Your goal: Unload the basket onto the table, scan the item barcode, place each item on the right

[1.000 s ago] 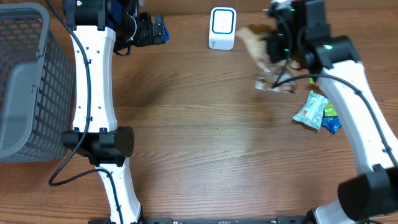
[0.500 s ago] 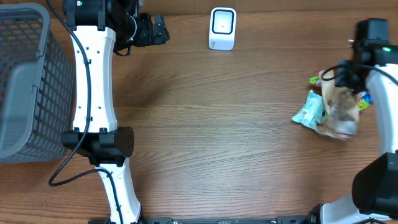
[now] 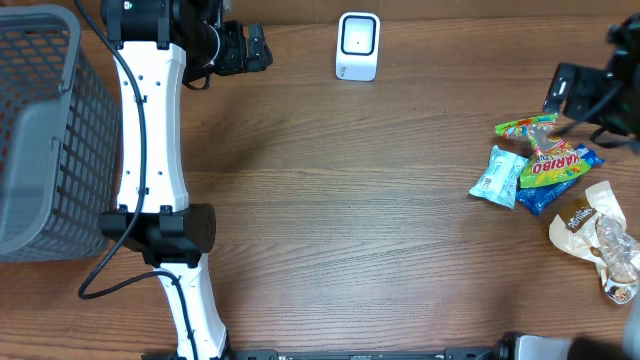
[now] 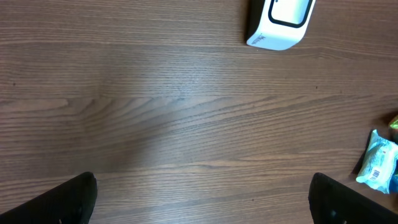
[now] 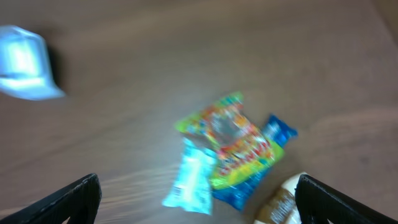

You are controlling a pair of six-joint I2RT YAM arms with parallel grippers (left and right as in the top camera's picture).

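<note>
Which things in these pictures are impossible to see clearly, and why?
Haribo bag: blurred in the right wrist view; no barcode shows.
Scanner: top cut off by the left wrist view's upper edge.
Tan bag: cut off by the right wrist view's bottom edge.
Basket: cut off by the overhead view's left edge.

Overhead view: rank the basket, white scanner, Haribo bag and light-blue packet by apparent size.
1. Basket, by far.
2. Haribo bag.
3. White scanner and light-blue packet look about alike; not ranked.

Crumpled tan snack bag (image 3: 598,232) lies well apart from white scanner (image 3: 357,45).
</note>
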